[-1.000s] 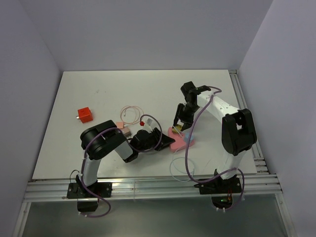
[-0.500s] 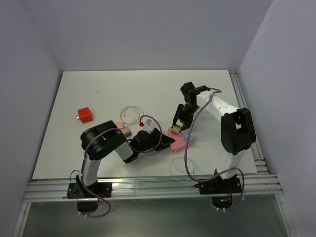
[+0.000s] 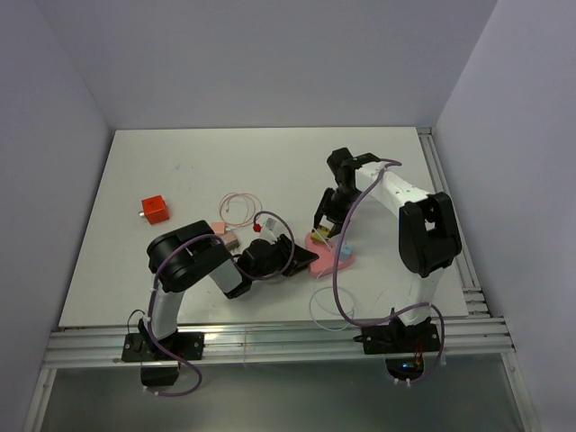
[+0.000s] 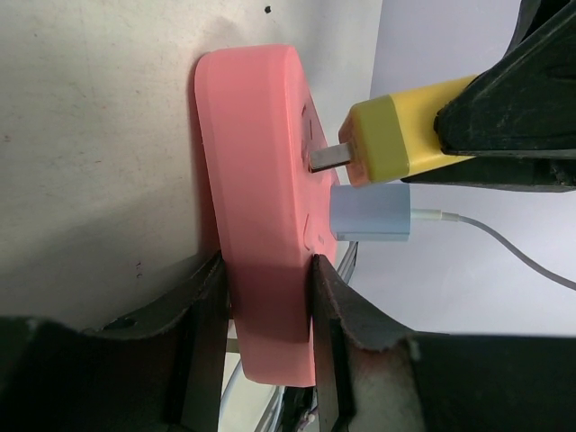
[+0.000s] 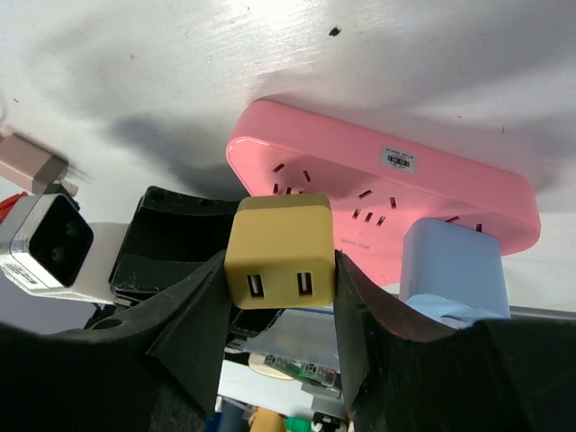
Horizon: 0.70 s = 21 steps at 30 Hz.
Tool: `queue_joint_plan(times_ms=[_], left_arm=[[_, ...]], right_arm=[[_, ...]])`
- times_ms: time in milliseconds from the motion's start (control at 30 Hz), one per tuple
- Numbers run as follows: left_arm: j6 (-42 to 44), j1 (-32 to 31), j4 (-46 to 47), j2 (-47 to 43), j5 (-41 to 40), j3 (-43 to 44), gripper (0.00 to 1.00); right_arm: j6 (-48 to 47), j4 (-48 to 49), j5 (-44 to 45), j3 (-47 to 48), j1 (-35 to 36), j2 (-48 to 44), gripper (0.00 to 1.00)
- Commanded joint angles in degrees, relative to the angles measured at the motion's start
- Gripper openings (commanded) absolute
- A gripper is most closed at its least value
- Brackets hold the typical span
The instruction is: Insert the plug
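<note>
A pink power strip (image 3: 329, 259) lies on the white table, and my left gripper (image 3: 292, 255) is shut on its near end (image 4: 256, 180), one finger (image 4: 209, 297) on the socket face, the other on the underside. My right gripper (image 3: 326, 229) is shut on a yellow plug (image 5: 279, 250), pads against its two sides. In the left wrist view the yellow plug (image 4: 387, 139) stands at a socket with its metal prongs partly showing between plug and strip. A light blue plug (image 4: 371, 213) with a white cable sits fully in the socket beside it, also seen as a blue block (image 5: 450, 261) on the strip (image 5: 378, 193).
An orange cube (image 3: 154, 210) lies at the left. A small pinkish adapter (image 3: 222, 234) and a thin looped cable (image 3: 238, 205) lie behind my left arm. The white cable (image 3: 326, 313) curls toward the front edge. Metal rails (image 3: 453, 225) run along the right side.
My right gripper with the yellow plug has edged slightly left, over the strip. The left gripper and the strip have not moved.
</note>
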Motion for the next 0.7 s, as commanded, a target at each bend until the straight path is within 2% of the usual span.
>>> queue_joint_plan(times_ms=[0,167,333,667], left_arm=[[8.4,-0.4,-19.2,4.7,-4.4,-3.6,0.00],[9.3,-0.5,-18.3,4.4,-4.6,-3.9,0.00],[10.1,-0.9,-19.0,3.6,-8.7,-4.4,0.00],[10.1,-1.4,-19.8,5.2,-8.7,-3.0,0.00]], right_arm=[[0.3,-2.7,3.8,2.0,0.1,1.3,0.00],[0.3,-3.4,4.8,3.1,0.2,2.3,0.00],[0.8,-3.8,6.7,3.3,0.1,2.0,0.00],[1.6,-5.8,8.0,5.7,0.5,4.4,0.00]])
